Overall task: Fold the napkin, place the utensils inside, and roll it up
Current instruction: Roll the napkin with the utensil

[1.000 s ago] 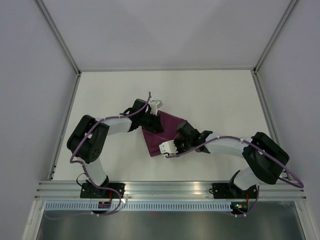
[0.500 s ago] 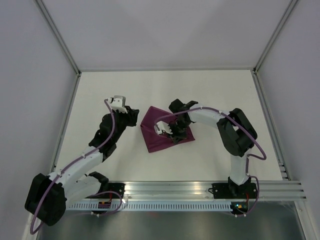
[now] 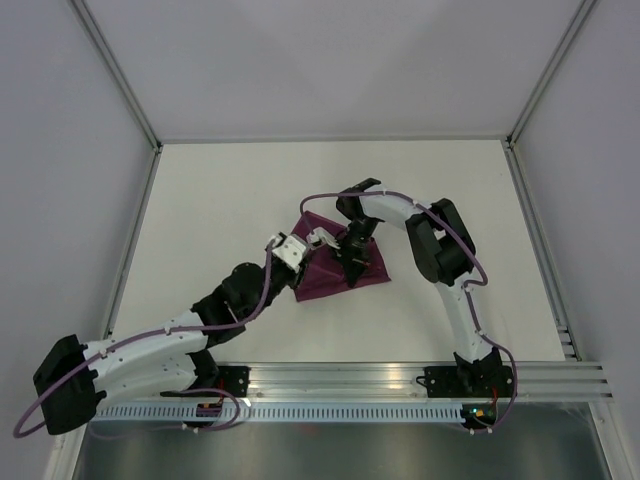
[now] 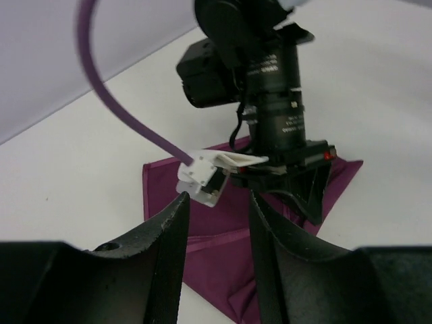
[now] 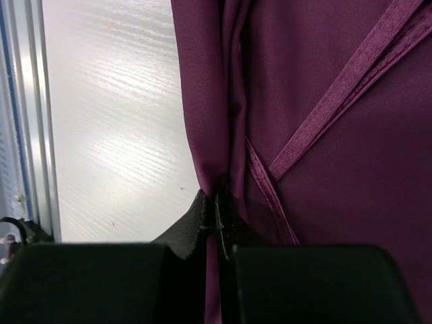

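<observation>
Pinches a fold of the napkin (image 3: 335, 272), flat on the counter (image 3: 220, 200), with the right tool (image 5: 217, 209) closed tight; holds the left tool (image 4: 217, 202) part open and empty at the napkin's left edge

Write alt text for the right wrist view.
The right end effector is pinched shut on a vertical fold of the dark magenta napkin, which fills the right of the frame, a hemmed edge crossing it diagonally. White table shows to the left, bordered by an aluminium rail.
</observation>
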Robot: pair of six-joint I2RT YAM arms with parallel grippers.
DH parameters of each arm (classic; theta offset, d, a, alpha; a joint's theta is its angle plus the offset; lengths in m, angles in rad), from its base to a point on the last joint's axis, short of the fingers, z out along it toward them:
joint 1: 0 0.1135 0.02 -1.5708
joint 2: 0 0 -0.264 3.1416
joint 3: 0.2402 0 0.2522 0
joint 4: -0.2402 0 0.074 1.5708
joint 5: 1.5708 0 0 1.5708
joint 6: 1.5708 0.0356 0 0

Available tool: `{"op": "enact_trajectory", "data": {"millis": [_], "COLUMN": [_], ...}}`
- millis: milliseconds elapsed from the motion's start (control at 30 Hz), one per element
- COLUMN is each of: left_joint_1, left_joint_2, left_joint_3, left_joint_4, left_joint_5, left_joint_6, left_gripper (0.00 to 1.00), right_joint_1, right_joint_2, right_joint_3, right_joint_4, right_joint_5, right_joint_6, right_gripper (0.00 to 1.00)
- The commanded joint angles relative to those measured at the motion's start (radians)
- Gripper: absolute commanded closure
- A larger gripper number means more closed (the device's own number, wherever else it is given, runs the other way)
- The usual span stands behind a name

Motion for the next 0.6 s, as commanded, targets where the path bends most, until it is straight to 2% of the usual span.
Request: {"op": "enact_trajectory", "data": {"millis": [0, 133, 367, 567], "left_joint_1": [-0.08, -0.146, -0.224, -0.224], "left_joint_2": [0.05, 0.187, 0.561, 0.67], "left_joint_3": [0.033, 0.071, 0.187, 0.191], "left_joint_4": [-0.006, -0.041, -0.06, 0.008], "left_joint_5": [-0.084, -0.048, 0.034, 0.084], "left_joint_6": [0.168, 0.209, 0.231, 0.262], "left_gripper": [0.54, 0.52, 0.5, 0.45], "right_joint_1": [-0.004, -0.008, -0.016, -0.021], "right_joint_2": [0.118, 0.142, 0.175, 0.181], "right_joint_3": [0.021, 0.052, 0.089, 0.089], "right_joint_4": [0.0, 0.003, -0.01, -0.007], "right_joint_5": [0.075, 0.082, 0.085, 0.092], "right_joint_6": [-0.023, 0.005, 0.036, 0.046], "right_gripper": [0.99, 1.0, 1.0, 0.99]}}
